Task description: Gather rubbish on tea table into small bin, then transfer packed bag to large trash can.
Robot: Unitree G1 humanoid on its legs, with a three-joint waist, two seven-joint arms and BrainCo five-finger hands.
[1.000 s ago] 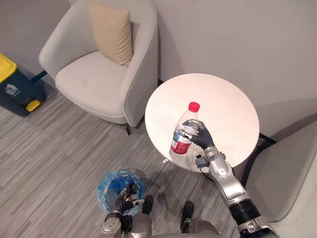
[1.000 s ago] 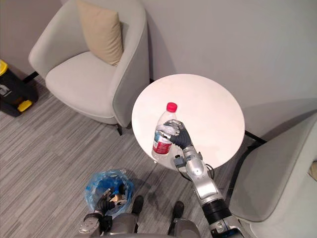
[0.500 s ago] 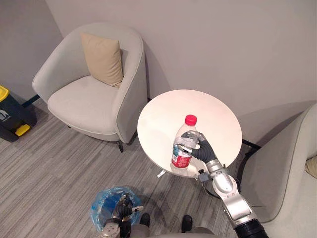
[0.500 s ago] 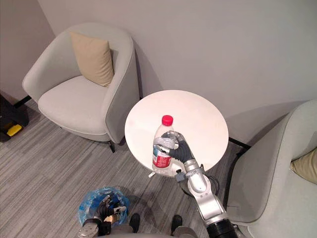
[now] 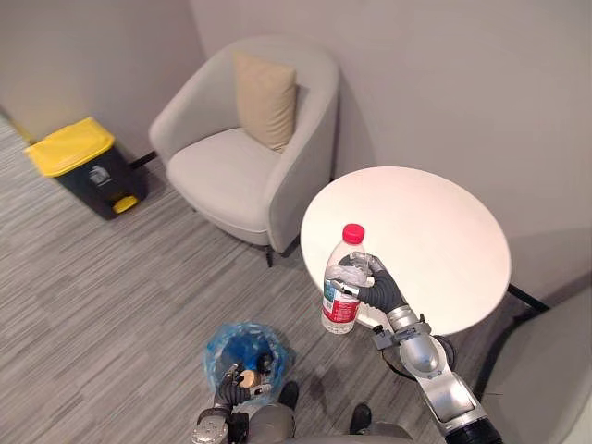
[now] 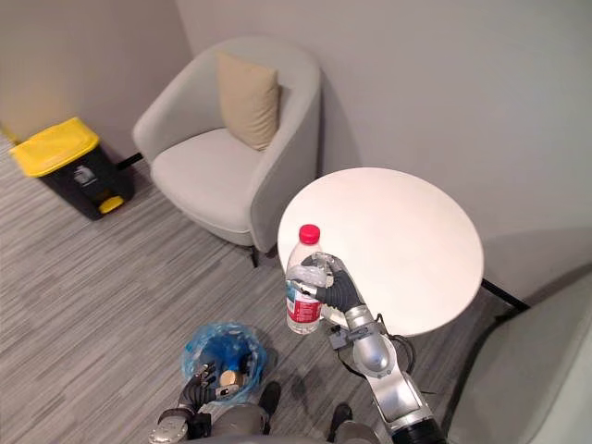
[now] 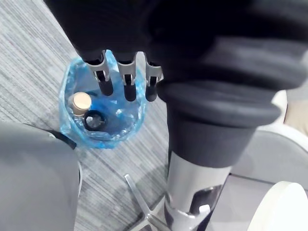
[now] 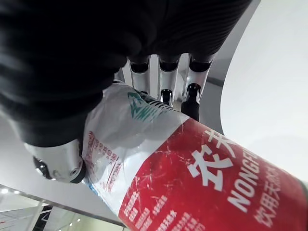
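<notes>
Right hand (image 5: 377, 290) comes up from lower right, fingers (image 8: 192, 94) and thumb curled round the bottle (image 5: 339, 310), gripping the clear part just above the red label. Bottle is plastic, red cap, upright, held in the air at the near-left edge of the round white worktop (image 5: 425, 231); its base shows past the edge, over the floor (image 5: 111, 277). Nothing else lies on the worktop.

Small bin (image 5: 218, 340) with a blue bag (image 7: 67, 91) lining it stands on the grey striped floor, down and to the left of the bottle, near the worktop's foot. Inside the bag: a tan round lid (image 7: 81, 101) and a dark ring (image 7: 94, 120) beside it; the rest of the contents cannot be made out.

Left hand (image 5: 237, 380) hangs low just by the small bin's near rim, fingers (image 7: 128, 87) fully spread, holding nothing, not touching the bag.

Grey armchair (image 5: 231, 176) with a beige cushion (image 5: 265, 99) sits beyond the worktop to the left. Large trash can (image 5: 88, 166), dark body with yellow lid shut, stands by the wall left of the armchair, well apart from the small bin.
</notes>
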